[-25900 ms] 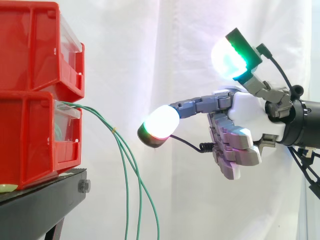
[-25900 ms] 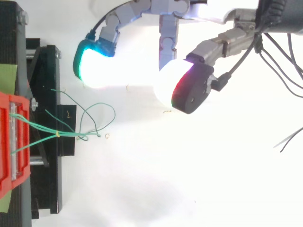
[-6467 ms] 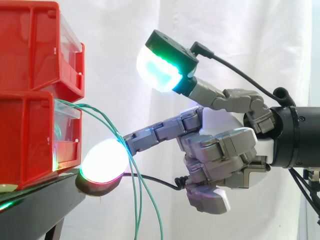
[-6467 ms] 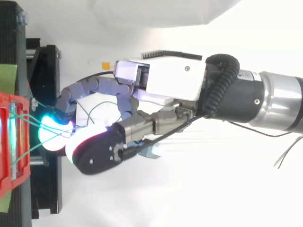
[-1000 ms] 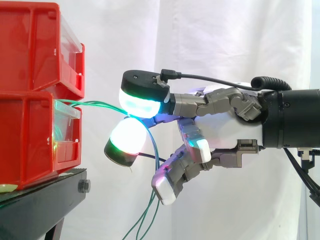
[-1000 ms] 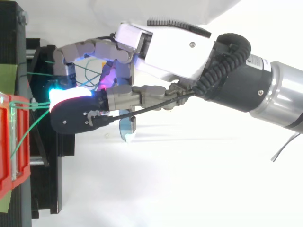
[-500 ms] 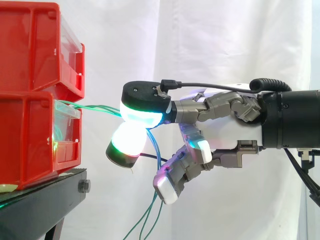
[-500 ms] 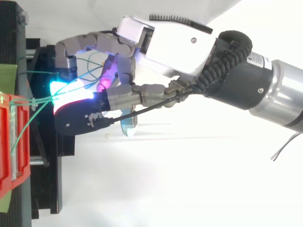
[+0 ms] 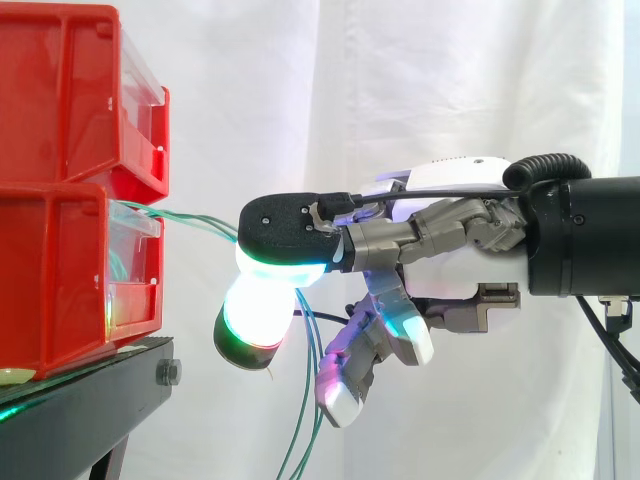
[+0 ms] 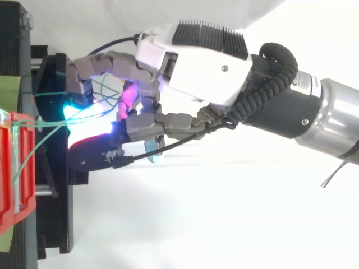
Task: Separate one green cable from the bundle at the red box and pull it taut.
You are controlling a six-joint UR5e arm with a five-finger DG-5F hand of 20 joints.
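Two red boxes are stacked at the left on a black stand; the green cables (image 9: 195,221) leave the lower red box (image 9: 60,280). They run nearly level to my hand (image 9: 450,262), which reaches in from the right. Its glowing fingertips (image 9: 258,312) are pinched together on the strands close to the box front. Below the pinch the cables (image 9: 303,430) hang loose. From above, strands (image 10: 42,120) stretch from the box (image 10: 11,168) to the hand (image 10: 196,61), and one strand (image 10: 49,95) runs apart toward a farther finger. How many strands the pinch holds is hidden.
The black stand (image 10: 56,218) juts out under the boxes, below and short of the fingertips. A white curtain hangs behind. Open space lies to the right of the stand and under the arm.
Over the last second the hand has rolled and dipped a little, its upper pad pressing down onto the lower one. The cables between box and hand slope down a little more.
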